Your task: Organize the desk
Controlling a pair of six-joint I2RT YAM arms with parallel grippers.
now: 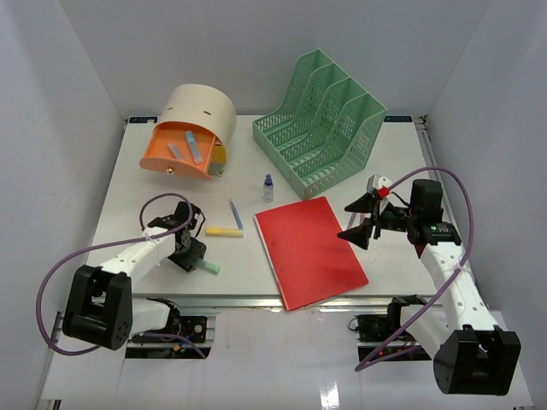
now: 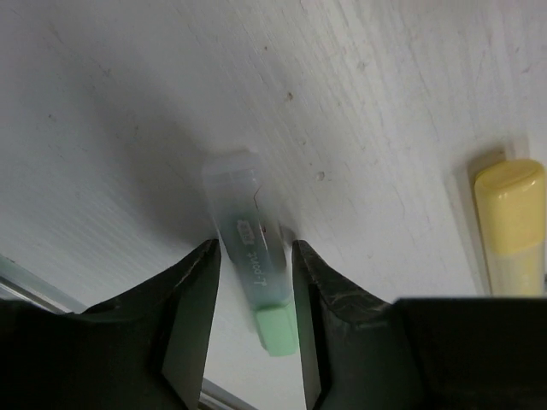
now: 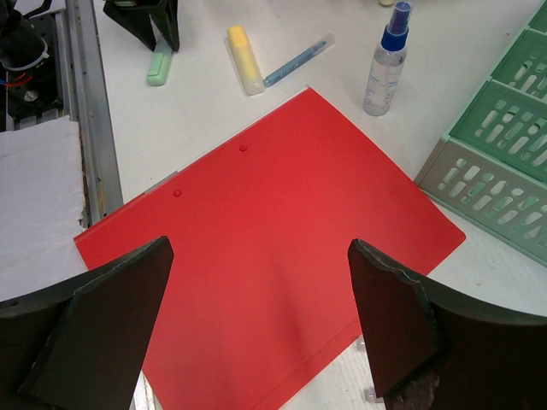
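Left jaws: flanking green highlighter (image 2: 252, 256) on table (image 2: 385, 102); firm pinch unclear.
Right jaws: spread wide over red folder (image 3: 282, 256).
Tip: centre barrel between jaws, squeeze squarely before lifting.

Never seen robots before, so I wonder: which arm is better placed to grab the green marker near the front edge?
Left. The left end effector straddles the green marker, one finger each side. The right end effector hangs open over the red folder, across the desk.
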